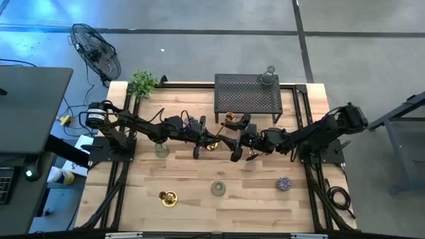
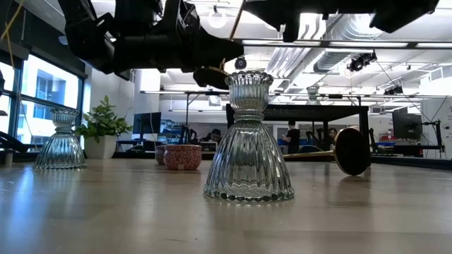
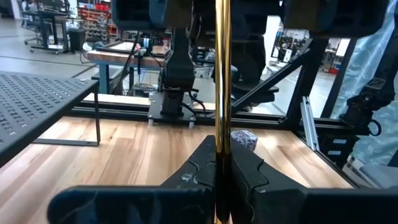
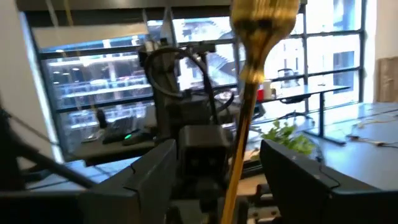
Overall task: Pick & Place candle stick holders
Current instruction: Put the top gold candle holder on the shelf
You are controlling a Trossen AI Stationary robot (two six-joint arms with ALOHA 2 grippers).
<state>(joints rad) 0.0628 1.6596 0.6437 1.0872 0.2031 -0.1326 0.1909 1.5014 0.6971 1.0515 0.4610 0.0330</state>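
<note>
My left gripper [image 1: 201,147] is shut on a tall brass candle stick [image 1: 211,145], held above the table's middle. My right gripper [image 1: 236,151] faces it from the right and is open. In the right wrist view its fingers stand on either side of the stick's stem [image 4: 239,137], with the stick's cup end [image 4: 261,25] close to the camera. I cannot tell whether they touch it. A second brass stick [image 1: 229,118] lies by the black mesh rack [image 1: 247,93]. Clear glass holders stand on their bases on the table [image 1: 218,188] [image 1: 162,149] and on the rack [image 1: 268,78]. My left gripper pinches the brass stick's slender stem [image 3: 222,146] between its two fingers. The stick runs on from the fingers toward my right arm and is lifted clear of the table. Its round base [image 2: 212,76] shows high above the tabletop in the low view.
A short gold holder [image 1: 167,197] and a purple cup [image 1: 284,184] stand near the table's front. A pink cup [image 2: 182,156] stands farther back. A potted plant [image 1: 143,83] is at the far left corner. A fan [image 1: 96,53] stands beyond the table.
</note>
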